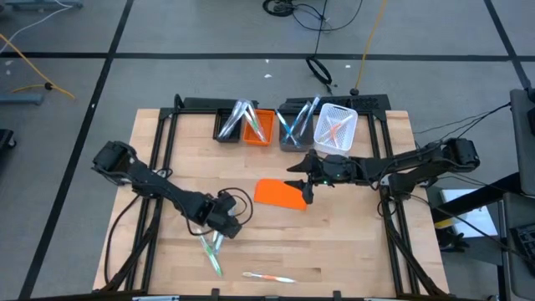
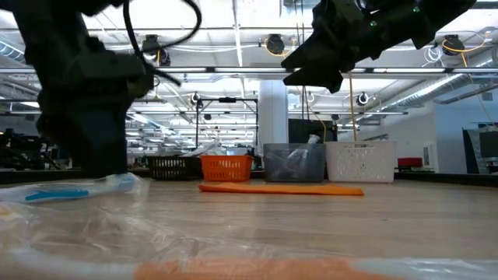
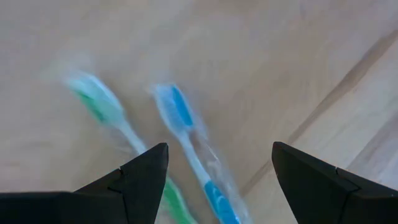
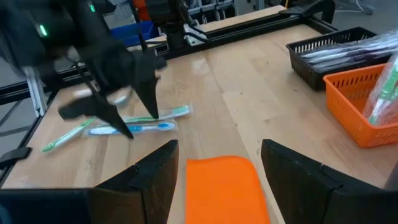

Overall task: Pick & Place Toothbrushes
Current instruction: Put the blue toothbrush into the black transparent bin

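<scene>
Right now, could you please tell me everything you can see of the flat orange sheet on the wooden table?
The flat orange sheet is a thin, smooth, plastic-looking piece with rounded corners, lying flat on the wooden table near its middle, in front of the row of bins. Nothing rests on it. The open right gripper hangs above its right edge without touching it, as the low view shows.

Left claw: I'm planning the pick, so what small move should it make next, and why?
Probably lower straight down and close on the blue toothbrush. The left claw hangs open above the table, with that brush lying between its fingers and the green toothbrush just beside it, so a slight centring on the blue handle may avoid catching both.
</scene>
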